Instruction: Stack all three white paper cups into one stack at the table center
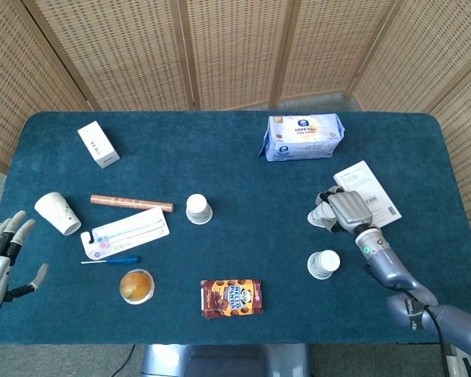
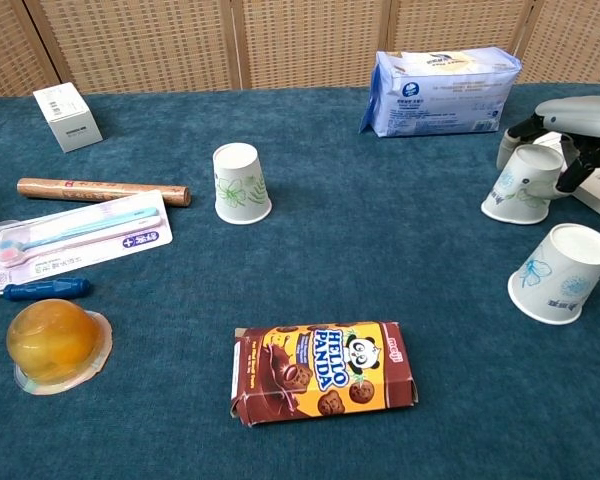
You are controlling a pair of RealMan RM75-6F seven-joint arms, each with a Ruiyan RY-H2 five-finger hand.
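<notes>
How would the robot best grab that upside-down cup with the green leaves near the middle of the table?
Probably by its tapered side wall, from above. The leaf-print cup stands upside down, wide rim on the table, nothing touching it, so fingers could close around it just below the flat top.

Three white paper cups with printed leaf motifs, all inverted, rim down; a fourth white cup lies on its side by the left hand. Centre cup (image 2: 241, 182): green motif, standing upright alone near mid-counter. Right cup (image 2: 523, 186): blue motif, tilted, with the right robot hand (image 2: 570, 122) closed around its top. Near cup (image 2: 563, 272): blue motif, standing flat, just in front of the right cup, apart from it.
</notes>
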